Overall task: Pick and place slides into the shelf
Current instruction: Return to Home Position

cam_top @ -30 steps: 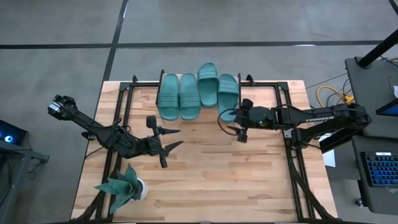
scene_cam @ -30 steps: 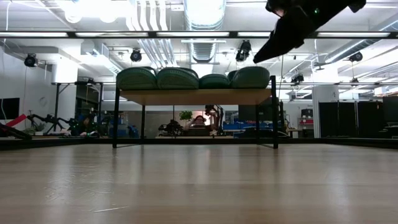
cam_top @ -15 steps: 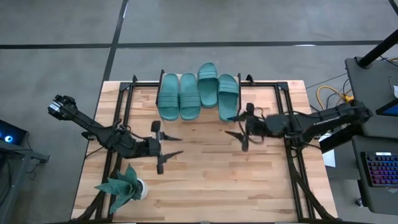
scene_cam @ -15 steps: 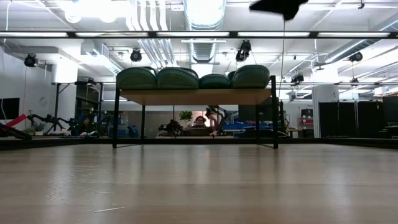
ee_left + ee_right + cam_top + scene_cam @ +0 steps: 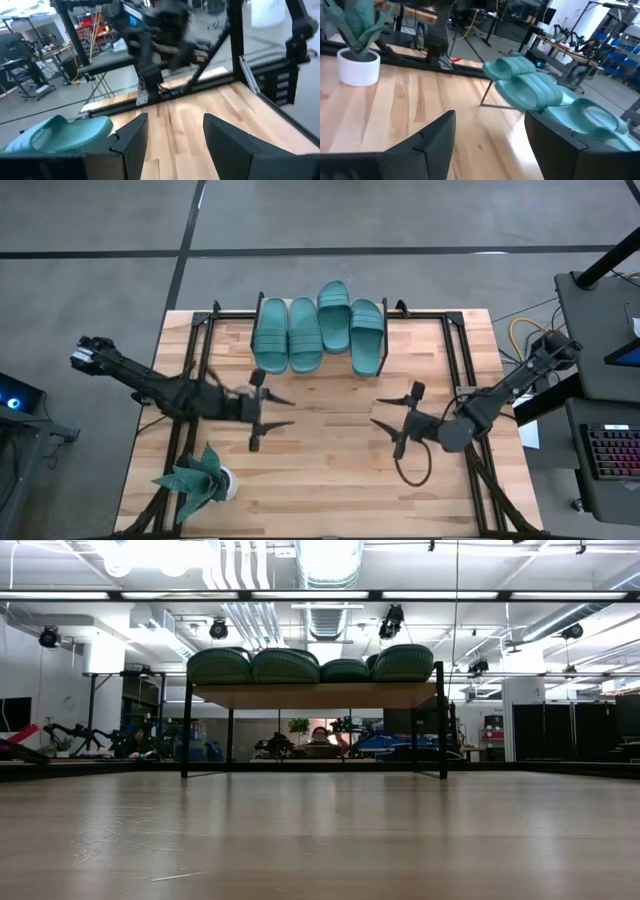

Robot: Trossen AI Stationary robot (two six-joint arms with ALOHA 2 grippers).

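Observation:
Four teal slides lie side by side, soles down, on the plank top of the low shelf at the table's far edge. The third from the left sits a little farther back. In the low view the slides line the plank. My left gripper hovers open over the table's middle left, pointing right, apart from the slides. My right gripper is open over the middle right, pointing left. The left wrist view shows one slide; the right wrist view shows several slides.
A teal leafy plant in a white pot stands at the near left corner, also in the right wrist view as the pot. Black frame rails run along both table sides. Bare wood lies between the grippers and the near edge.
My right gripper has drawn back from beside the rightmost slide on the shelf, moving toward the near edge and the right, staying open, and has left the top of the low view. My left gripper has drifted slightly toward the near edge. The slides have not moved.

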